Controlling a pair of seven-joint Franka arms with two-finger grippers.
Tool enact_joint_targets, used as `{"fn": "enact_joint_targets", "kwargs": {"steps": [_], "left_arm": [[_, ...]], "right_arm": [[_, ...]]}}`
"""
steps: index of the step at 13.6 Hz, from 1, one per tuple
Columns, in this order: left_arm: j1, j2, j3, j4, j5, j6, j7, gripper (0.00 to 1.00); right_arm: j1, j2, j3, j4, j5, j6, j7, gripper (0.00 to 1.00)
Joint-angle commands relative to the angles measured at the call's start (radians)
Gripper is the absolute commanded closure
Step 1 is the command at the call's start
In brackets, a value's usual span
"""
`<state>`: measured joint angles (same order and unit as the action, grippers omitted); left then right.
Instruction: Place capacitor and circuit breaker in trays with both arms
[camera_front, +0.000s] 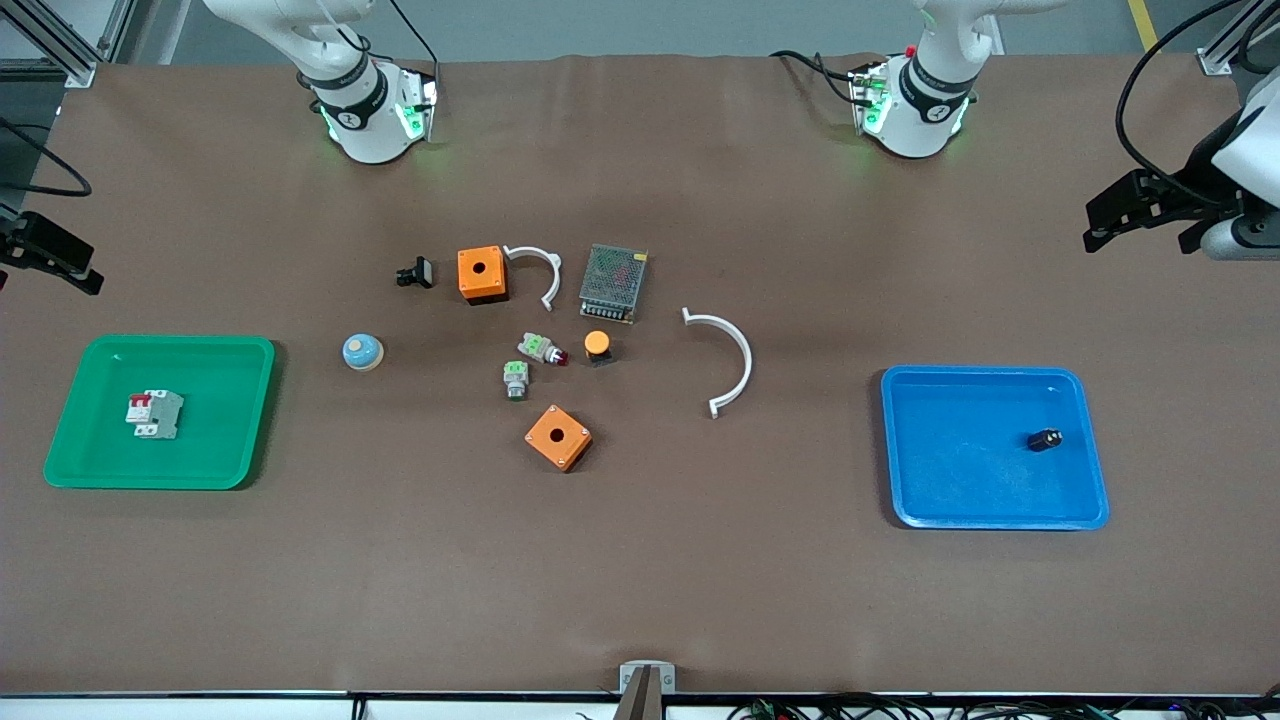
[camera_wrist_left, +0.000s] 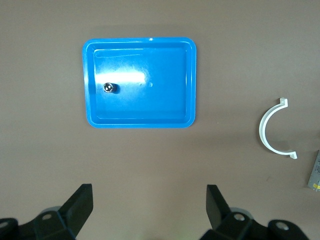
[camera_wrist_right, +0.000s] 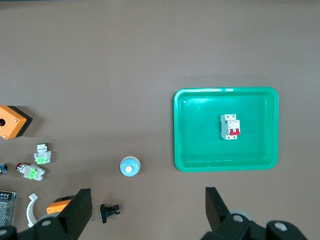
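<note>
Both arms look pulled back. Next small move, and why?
Probably none beyond holding both arms parked: the capacitor already lies in the blue tray, the circuit breaker in the green tray, and the left gripper and right gripper hang open, holding nothing.

I watch from a high front camera facing both arm bases across the whole table (camera_front: 640, 600). My left wrist camera looks straight down from well above on the blue tray (camera_wrist_left: 140, 120), my right wrist camera likewise on the green tray (camera_wrist_right: 225, 165); the front view shares both.
</note>
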<state>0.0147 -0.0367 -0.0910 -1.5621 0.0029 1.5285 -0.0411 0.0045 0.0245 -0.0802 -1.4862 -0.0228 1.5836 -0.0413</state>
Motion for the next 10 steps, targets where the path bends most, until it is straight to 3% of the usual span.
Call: {"fn": "enact_joint_targets", "kwargs": {"steps": [1,10], "left_arm": [[0.005,-0.038,0.004,-0.032,-0.011,0.021,0.0,0.0],[0.019,-0.005,0.008,0.008,0.003,0.022,0.015,0.0]], "right_arm": [[0.011,0.014,-0.006,0.03,0.0,-0.017,0.008,0.0],[0.009,0.014,-0.006,0.03,-0.002,-0.014,0.008,0.0]]}}
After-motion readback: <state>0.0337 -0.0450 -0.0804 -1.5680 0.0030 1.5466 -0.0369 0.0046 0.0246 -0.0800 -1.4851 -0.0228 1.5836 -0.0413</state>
